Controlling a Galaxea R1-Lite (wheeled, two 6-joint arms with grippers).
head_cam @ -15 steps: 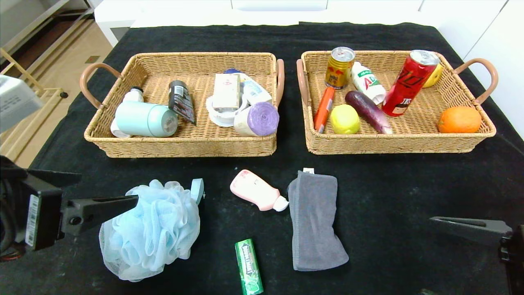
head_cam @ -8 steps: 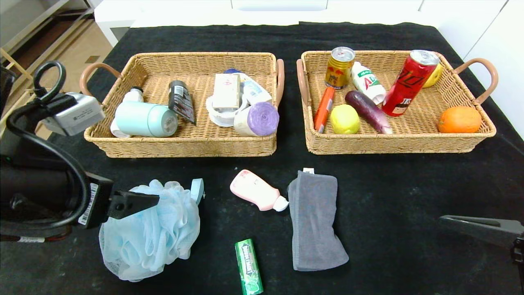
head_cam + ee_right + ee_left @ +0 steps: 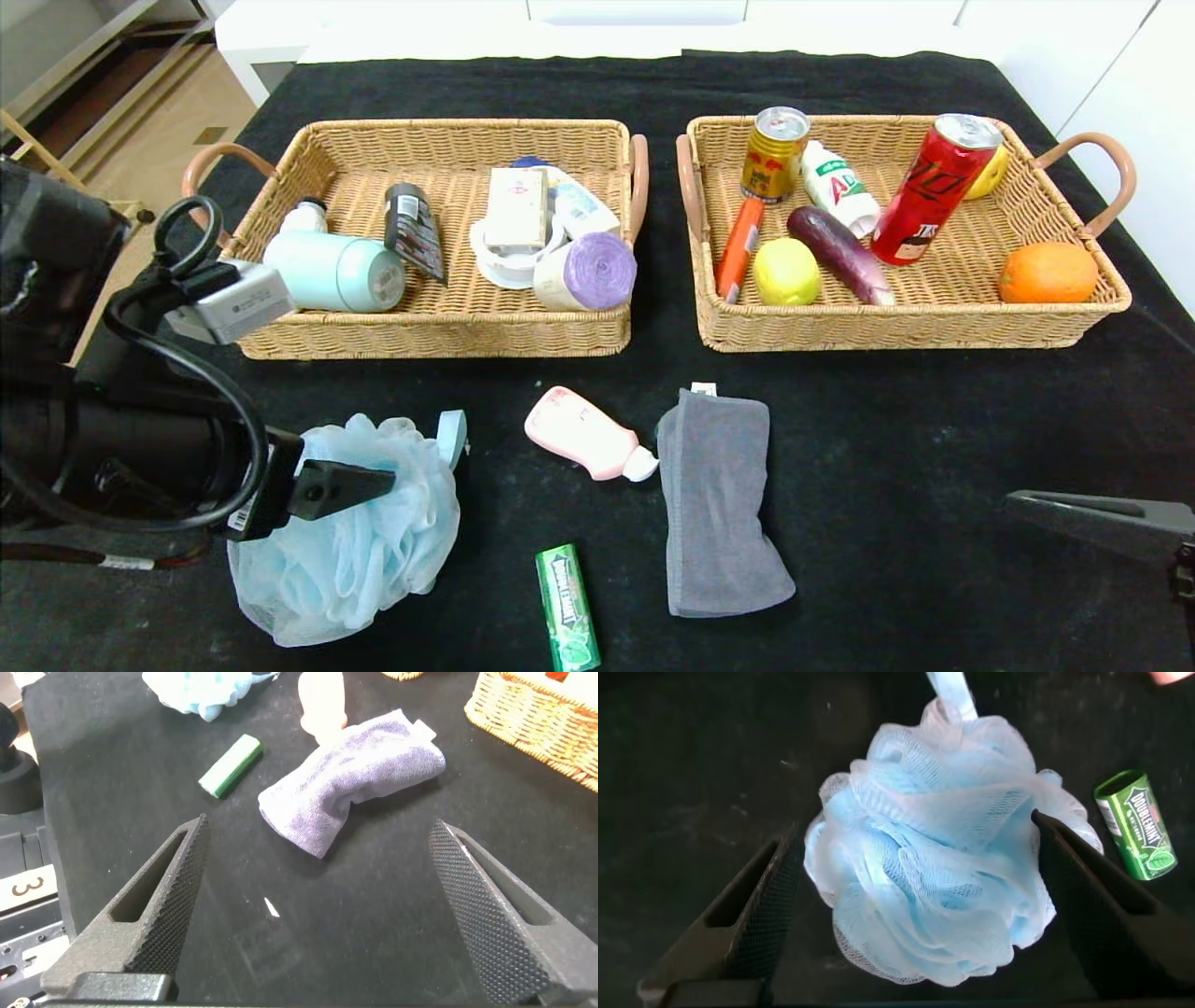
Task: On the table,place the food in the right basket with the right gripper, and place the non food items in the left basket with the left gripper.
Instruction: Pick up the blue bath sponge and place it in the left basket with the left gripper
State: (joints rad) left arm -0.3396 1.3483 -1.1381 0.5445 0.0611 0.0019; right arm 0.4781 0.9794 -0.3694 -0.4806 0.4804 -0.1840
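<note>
Left wrist view: the bath pouf (image 3: 934,859) is framed between the spread jaws of the left gripper (image 3: 915,905), one finger already pressed into its edge; the grasp of this non-food item is judged to be the step in hand, and a further descent and closing are called for next; the gum pack (image 3: 1137,824) lies just outside one finger. The right gripper (image 3: 327,905) is held wide apart over bare cloth, the grey towel (image 3: 355,779) beyond its jaws. Farther off, the left basket (image 3: 280,345) is filled with a mint flask (image 3: 333,271) and a purple-ended roll (image 3: 588,272); the right basket (image 3: 728,341) is seen to hold the lemon (image 3: 786,271), the sausage (image 3: 739,246), an eggplant (image 3: 838,253) and cans.
</note>
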